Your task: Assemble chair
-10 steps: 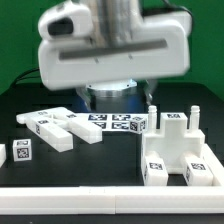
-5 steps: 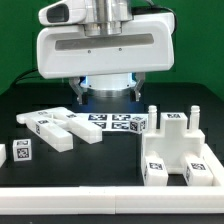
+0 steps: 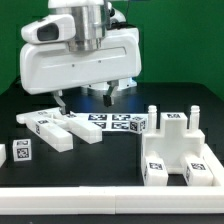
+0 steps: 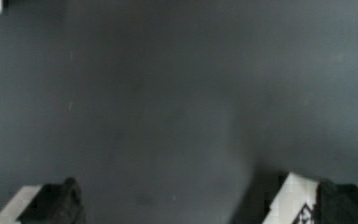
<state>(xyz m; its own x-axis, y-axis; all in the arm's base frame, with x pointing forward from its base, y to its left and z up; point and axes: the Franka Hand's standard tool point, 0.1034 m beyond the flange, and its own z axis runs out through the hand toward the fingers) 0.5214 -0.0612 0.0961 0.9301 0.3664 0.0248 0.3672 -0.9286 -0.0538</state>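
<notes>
The chair parts are white blocks with black-and-white tags on the black table. One piece with two long legs lies at the exterior view's left, with a small tagged block (image 3: 22,152) near the front left. A large blocky piece (image 3: 180,148) with upright posts stands at the right. My gripper (image 3: 86,98) hangs open and empty above the table behind the long-legged piece, its dark fingers (image 3: 62,100) apart. In the wrist view my gripper (image 4: 190,198) shows bare dark table between the fingers. A white tagged edge (image 4: 309,203) shows beside one finger; which piece it is I cannot tell.
The marker board (image 3: 116,123) lies flat in the middle of the table, just in front of my gripper. A green backdrop stands behind the table. The table's white front edge (image 3: 110,195) runs across the bottom of the exterior view.
My gripper hand has moved toward the exterior view's left and come a little lower; its fingers now show above the long-legged piece. The parts have not moved.
</notes>
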